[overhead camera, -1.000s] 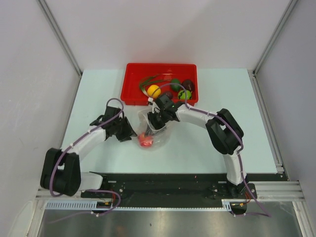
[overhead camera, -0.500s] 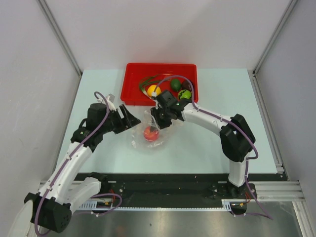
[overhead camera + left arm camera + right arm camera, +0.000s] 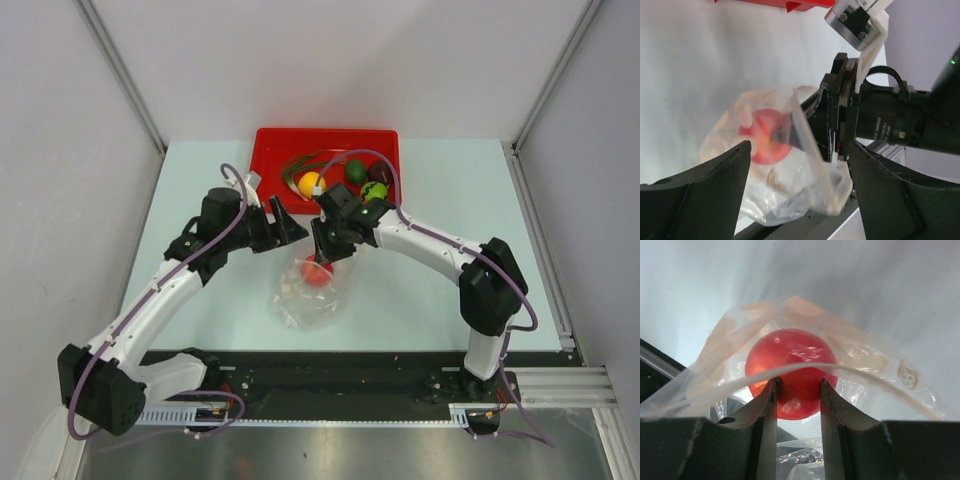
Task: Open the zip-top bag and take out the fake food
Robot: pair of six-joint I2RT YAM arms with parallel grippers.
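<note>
Grips with the right claw [image 3: 799, 385] on the red ball [image 3: 790, 357], by the look of the wrist view: one finger pressed to each side, just inside the mouth of the zip-top bag [image 3: 875, 365], with the whitish zip strip [image 3: 860, 377] draped across the front of the ball. Shows the left claw [image 3: 800, 150] spread wide and grasping nothing, near the bag but not pinching the plastic. Counts the bag as open, then. Places the bag under the right claw, over the table [image 3: 200, 180] between the two arms and just in front of the red tray [image 3: 258, 170]; cannot tell whether all of it rests on the surface. Finds most of the fake food [image 3: 374, 190] already out and lying in that tray: yellow ball [image 3: 311, 183], two green balls [image 3: 355, 170], dark maroon one [image 3: 383, 172], green onion [image 3: 300, 162]. Leaves, as a judgement, only the red ball to draw clear of the plastic and set with the rest. Cannot rule out something more among the crinkles. Puts the task near its end.
</note>
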